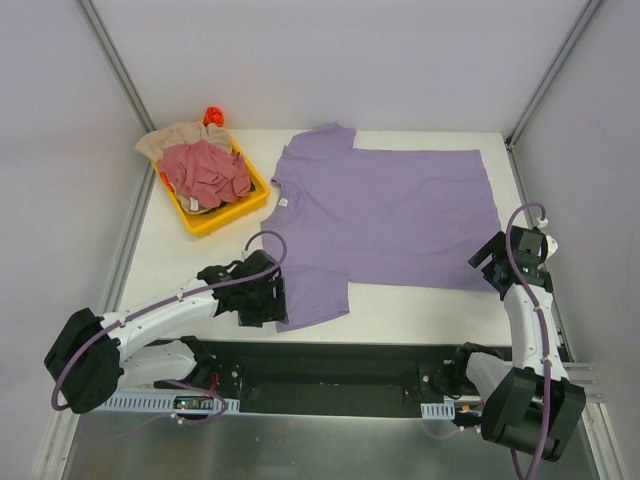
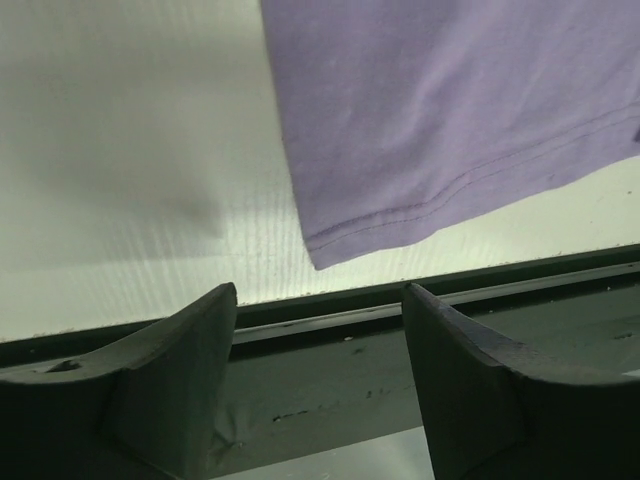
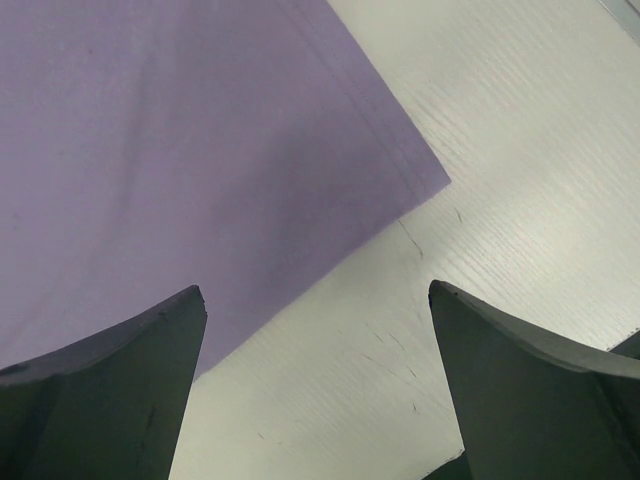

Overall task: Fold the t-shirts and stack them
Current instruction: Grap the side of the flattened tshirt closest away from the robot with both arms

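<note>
Top external: white table (image 1: 400, 312), lavender t-shirt (image 1: 390, 215), grey walls (image 1: 330, 60)

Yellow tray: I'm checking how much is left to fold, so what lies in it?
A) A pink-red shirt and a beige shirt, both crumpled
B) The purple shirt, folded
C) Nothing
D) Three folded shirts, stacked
A: the pink-red shirt lies crumpled on the beige shirt in the yellow tray, while the purple shirt lies spread on the table.
</note>
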